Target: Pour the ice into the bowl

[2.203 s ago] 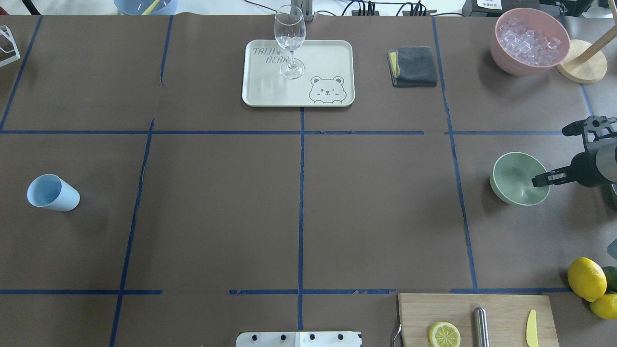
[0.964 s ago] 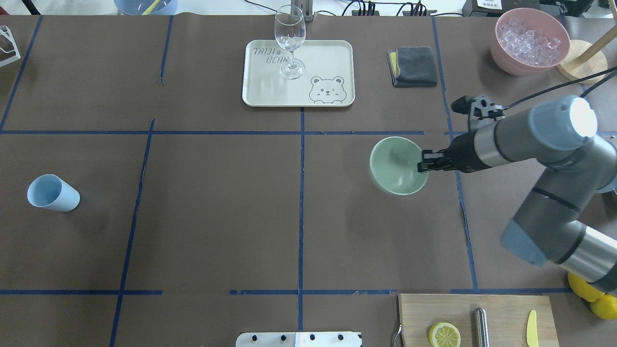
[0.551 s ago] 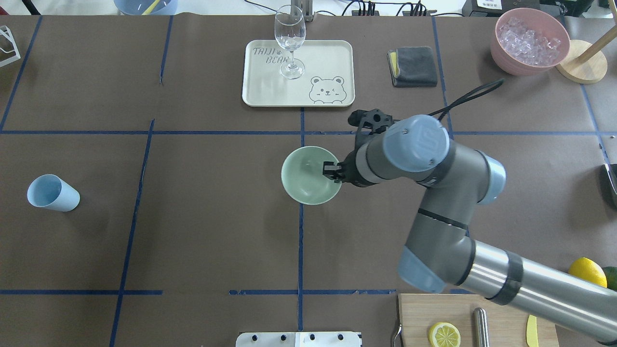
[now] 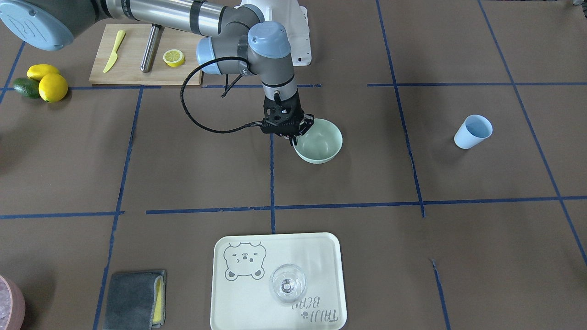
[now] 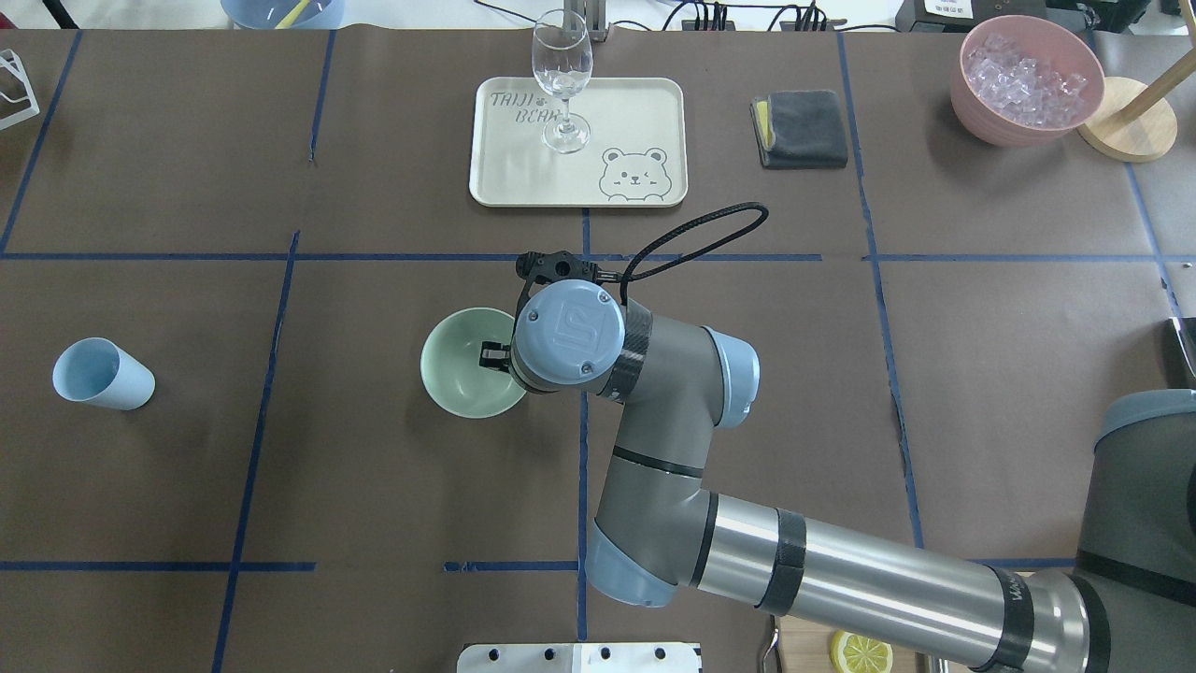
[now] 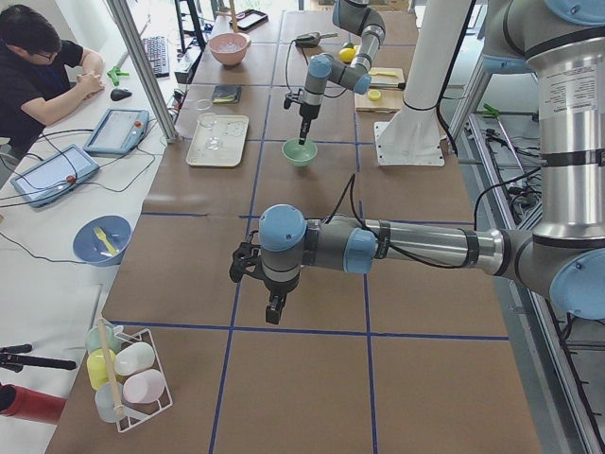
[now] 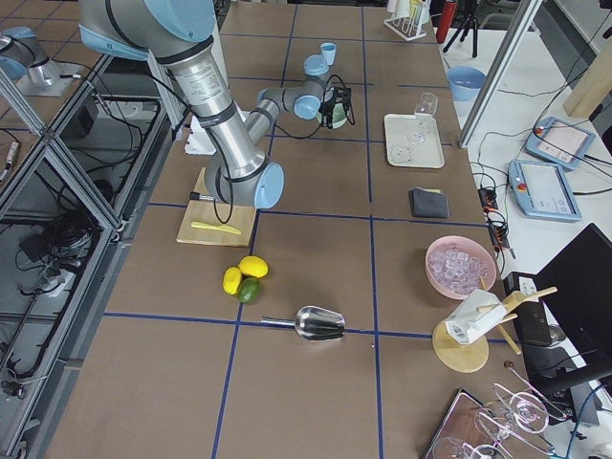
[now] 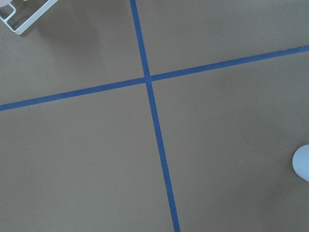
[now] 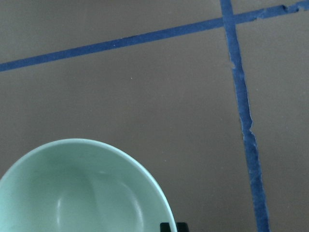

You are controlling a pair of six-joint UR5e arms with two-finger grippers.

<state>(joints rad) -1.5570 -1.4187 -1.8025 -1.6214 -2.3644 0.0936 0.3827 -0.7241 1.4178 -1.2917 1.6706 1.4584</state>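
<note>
Right hand [image 5: 492, 358] is closed on the right-side rim of the bowl [image 5: 462, 369], one finger inside and one outside. It holds nothing else.

The bowl is near the centre of the bench [image 5: 374, 467], just left of the middle tape line [image 5: 581, 449]. Cannot tell whether it rests on the surface or hangs just above it. Its inside is bare, with no ice in it.

Blue cup [image 5: 101, 374] stands well apart on the robot's left; contents unreadable.

Left hand [image 6: 274, 312] hovers over bare bench in the side view only, so cannot tell how far open it is.

Judgement: early stage. The bowl is being placed and the pour is not yet done.
</note>
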